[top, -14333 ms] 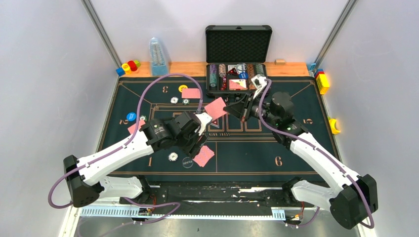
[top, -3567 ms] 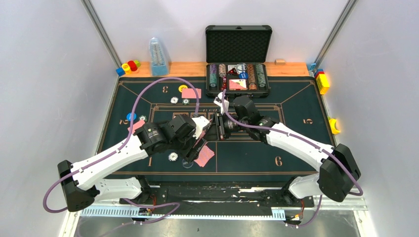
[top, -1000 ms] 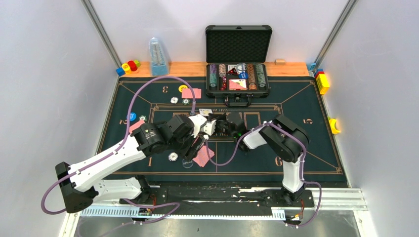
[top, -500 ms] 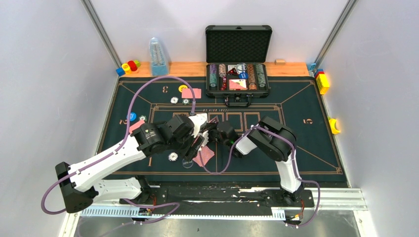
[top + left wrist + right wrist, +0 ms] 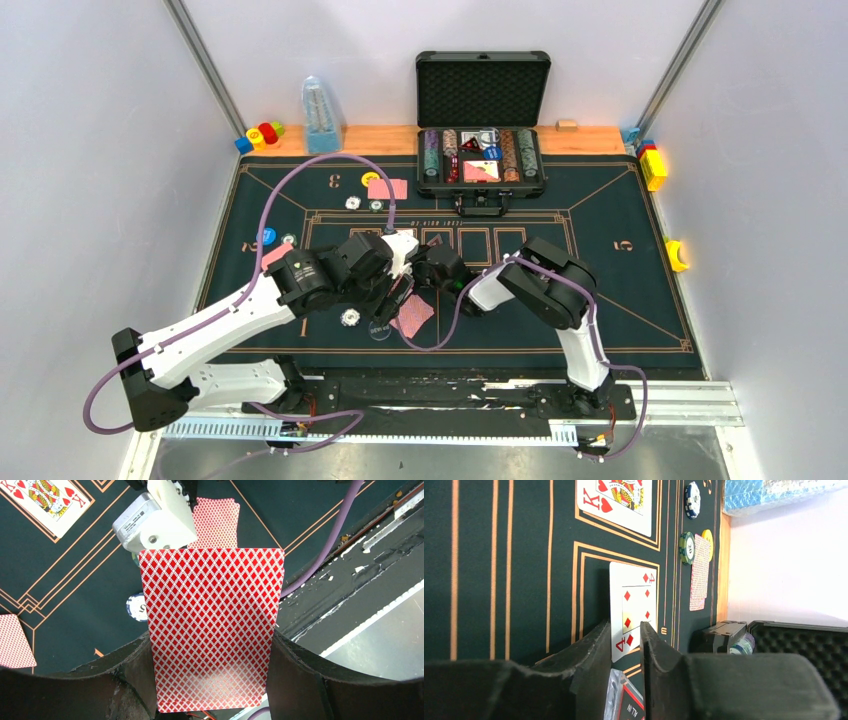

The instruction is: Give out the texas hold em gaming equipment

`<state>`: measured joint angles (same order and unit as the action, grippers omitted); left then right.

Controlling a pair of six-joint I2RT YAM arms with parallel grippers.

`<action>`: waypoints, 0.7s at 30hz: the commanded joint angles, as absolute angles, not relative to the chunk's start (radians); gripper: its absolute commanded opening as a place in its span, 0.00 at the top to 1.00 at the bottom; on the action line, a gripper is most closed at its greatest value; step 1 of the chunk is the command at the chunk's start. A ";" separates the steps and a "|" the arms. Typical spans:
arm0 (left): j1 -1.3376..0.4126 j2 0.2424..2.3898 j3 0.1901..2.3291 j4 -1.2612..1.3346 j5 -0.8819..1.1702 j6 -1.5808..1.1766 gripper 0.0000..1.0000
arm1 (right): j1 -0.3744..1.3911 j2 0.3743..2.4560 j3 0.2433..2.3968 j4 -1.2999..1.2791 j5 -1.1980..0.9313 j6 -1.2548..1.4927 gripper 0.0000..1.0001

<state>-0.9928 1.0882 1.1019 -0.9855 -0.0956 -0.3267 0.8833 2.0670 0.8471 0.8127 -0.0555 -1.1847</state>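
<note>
My left gripper (image 5: 398, 288) (image 5: 210, 647) is shut on red-backed playing cards (image 5: 210, 605), held upright over the mat's near middle. My right gripper (image 5: 430, 272) (image 5: 625, 630) is just right of it, low over the mat, shut on a four of diamonds. A king of hearts (image 5: 619, 502) lies face up ahead of it. Red-backed cards (image 5: 412, 316), a chip (image 5: 349, 317) and a dark dealer button (image 5: 379, 328) lie at seat 1. More cards (image 5: 387, 188), a yellow disc (image 5: 370, 179) and a blue disc (image 5: 265, 236) lie farther left.
An open black case (image 5: 482, 120) with chip rows and cards stands at the mat's far edge. A clear blue bottle-like object (image 5: 321, 115) and toy blocks (image 5: 260, 135) (image 5: 652, 165) sit on the wooden ledge and at the right wall. The purple cable (image 5: 330, 165) arcs over the mat.
My right gripper has swung left and nearer, folding its arm, and now sits close beside my left gripper. The left arm has stayed put with its cards.
</note>
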 commanded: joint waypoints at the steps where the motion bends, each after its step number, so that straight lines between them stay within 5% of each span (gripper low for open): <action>1: -0.990 1.072 1.105 -0.959 -0.107 -0.330 1.00 | 0.894 2.089 0.872 0.718 -0.047 -1.150 0.70; 21: -0.991 1.073 1.105 -0.958 -0.106 -0.328 1.00 | 0.915 1.997 0.833 0.576 -0.211 -1.120 0.42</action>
<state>-0.9928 1.0882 1.1019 -0.9855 -0.0959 -0.3267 0.8944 2.0228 0.8673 0.7403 -0.0917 -1.1610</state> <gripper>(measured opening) 0.717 0.548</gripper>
